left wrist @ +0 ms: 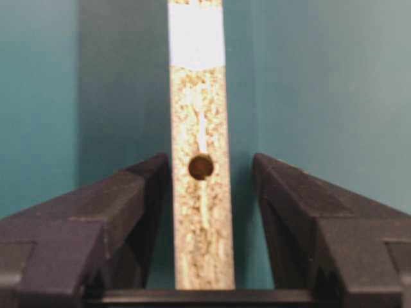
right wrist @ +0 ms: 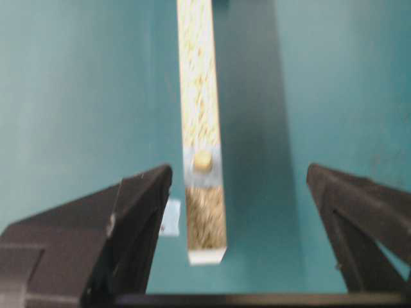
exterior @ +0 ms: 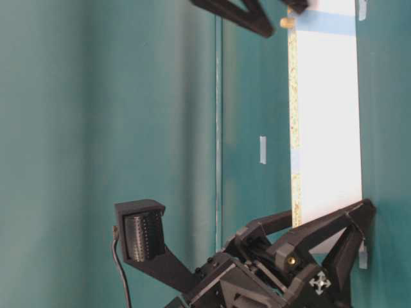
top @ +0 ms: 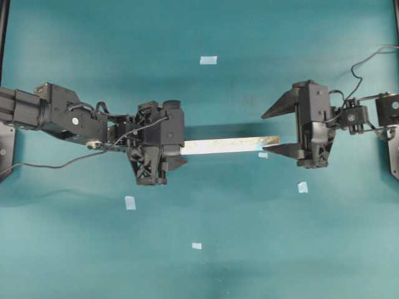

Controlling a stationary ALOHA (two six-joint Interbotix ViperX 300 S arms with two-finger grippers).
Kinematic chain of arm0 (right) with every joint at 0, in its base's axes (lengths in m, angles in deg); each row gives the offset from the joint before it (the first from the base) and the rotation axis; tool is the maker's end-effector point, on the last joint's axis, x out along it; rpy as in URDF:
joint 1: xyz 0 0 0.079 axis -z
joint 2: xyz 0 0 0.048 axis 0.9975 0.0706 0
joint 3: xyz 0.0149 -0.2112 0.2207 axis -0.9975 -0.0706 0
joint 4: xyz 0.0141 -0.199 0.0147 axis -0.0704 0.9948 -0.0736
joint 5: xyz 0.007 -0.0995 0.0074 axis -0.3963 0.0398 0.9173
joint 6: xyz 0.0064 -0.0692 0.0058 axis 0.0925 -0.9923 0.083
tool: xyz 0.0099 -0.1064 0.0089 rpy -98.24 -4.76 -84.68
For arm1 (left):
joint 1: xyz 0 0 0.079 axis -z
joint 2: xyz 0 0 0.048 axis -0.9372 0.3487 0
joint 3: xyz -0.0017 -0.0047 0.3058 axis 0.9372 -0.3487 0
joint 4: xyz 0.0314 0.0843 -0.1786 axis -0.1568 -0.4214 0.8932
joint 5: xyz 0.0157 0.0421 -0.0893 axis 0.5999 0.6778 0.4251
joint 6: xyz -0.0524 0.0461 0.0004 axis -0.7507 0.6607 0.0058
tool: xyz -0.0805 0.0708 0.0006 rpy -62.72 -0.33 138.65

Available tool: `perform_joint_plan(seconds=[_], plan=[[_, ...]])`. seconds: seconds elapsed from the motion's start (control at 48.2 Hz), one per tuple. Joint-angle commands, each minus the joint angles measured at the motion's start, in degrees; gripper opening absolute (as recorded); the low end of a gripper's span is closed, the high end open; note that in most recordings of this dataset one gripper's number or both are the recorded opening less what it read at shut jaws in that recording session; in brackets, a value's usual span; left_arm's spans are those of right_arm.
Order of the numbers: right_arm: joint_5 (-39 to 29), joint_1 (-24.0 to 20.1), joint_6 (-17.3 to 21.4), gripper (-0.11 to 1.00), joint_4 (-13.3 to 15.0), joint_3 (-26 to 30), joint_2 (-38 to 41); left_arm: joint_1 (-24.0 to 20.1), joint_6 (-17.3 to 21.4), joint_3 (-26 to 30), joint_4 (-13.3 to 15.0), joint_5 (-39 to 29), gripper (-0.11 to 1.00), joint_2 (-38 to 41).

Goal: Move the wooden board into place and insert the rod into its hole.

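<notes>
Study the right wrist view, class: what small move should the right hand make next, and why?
Probably draw the right hand straight back from the board. Its jaws stand wide open and touch nothing, and the rod already sits in the board's taped spot, only its tip showing. The left hand brackets the other end, so the board seems steadied.

L gripper (left wrist: 209, 192) fingers part-open — R gripper (right wrist: 234, 192) fingers spread wide.

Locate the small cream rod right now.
In the right wrist view the short cream-white rod stands in the blue-taped end of the long chipboard-edged wooden board, between the spread fingers of the open right hand.
</notes>
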Motion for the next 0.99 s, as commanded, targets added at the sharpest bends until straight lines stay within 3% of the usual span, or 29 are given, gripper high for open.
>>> perform_joint_plan(seconds=[0.0, 0.456, 0.974], plan=[[-1.0, -0.1, 0.0, 0.95, -0.2, 1.1, -4.0, 0.1, 0.1, 0.7, -0.1, -0.4, 0.52, -3.0], [-12.2, -0.2, 0.1, 0.95, -0.2, 1.1, -16.2, 0.1, 0.1, -0.3, -0.2, -7.0, 0.52, -11.2], [-13.0, -4.0, 0.1, 0.95, -0.2, -3.3, -16.9, 0.1, 0.1, -3.4, -0.2, -7.6, 0.52, -15.2]])
